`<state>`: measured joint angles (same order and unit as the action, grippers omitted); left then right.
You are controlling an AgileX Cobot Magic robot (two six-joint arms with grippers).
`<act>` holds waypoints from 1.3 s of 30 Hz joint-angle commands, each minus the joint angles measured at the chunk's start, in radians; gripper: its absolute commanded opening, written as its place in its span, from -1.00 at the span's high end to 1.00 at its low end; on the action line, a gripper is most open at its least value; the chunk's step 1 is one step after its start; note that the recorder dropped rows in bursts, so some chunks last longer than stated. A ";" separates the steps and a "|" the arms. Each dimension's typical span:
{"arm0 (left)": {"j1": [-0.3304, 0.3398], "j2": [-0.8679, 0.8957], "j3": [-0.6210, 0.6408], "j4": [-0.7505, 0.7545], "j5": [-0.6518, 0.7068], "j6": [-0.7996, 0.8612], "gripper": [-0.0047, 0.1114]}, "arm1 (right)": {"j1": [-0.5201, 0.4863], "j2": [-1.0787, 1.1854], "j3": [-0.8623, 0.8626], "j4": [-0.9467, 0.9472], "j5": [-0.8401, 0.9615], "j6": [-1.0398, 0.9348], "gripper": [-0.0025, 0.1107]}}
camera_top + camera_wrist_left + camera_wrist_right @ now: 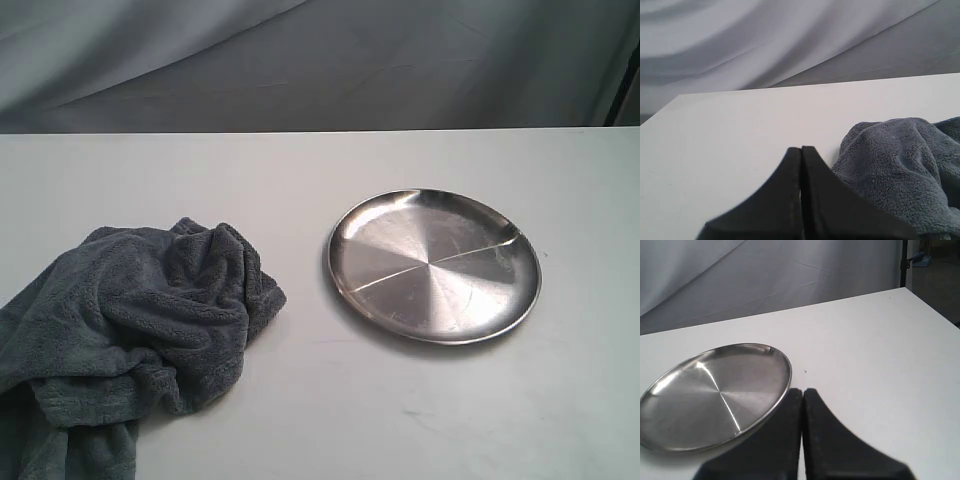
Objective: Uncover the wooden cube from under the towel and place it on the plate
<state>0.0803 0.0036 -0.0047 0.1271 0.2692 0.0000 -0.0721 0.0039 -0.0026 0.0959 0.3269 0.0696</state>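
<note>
Exterior view: a dark grey, fluffy terry towel lies bunched at the left of the white table. A round, shiny silver metal plate sits bare on the right, well apart from it. Only the wrist views show the tools.

Left wrist view: the black left tool has its jaws pressed together, gripping nothing, with the towel just beside it.

Right wrist view: the black right tool, jaws together and empty, hangs near the rim of the plate.
</note>
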 commanded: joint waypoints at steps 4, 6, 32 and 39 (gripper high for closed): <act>-0.003 -0.004 0.005 -0.011 -0.002 0.000 0.92 | -0.008 -0.004 0.003 0.001 -0.008 -0.005 0.96; -0.003 -0.004 0.005 -0.011 -0.002 0.000 0.92 | -0.008 -0.004 0.003 0.001 -0.008 -0.005 0.96; -0.003 -0.004 0.005 -0.011 -0.002 0.000 0.92 | -0.008 -0.004 0.003 0.001 -0.230 -0.005 0.96; -0.003 -0.004 0.005 -0.011 -0.002 0.000 0.92 | -0.008 -0.004 0.003 0.001 -0.369 -0.003 0.96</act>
<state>0.0803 0.0036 -0.0047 0.1271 0.2692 0.0000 -0.0721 0.0039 -0.0026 0.0959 -0.0238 0.0696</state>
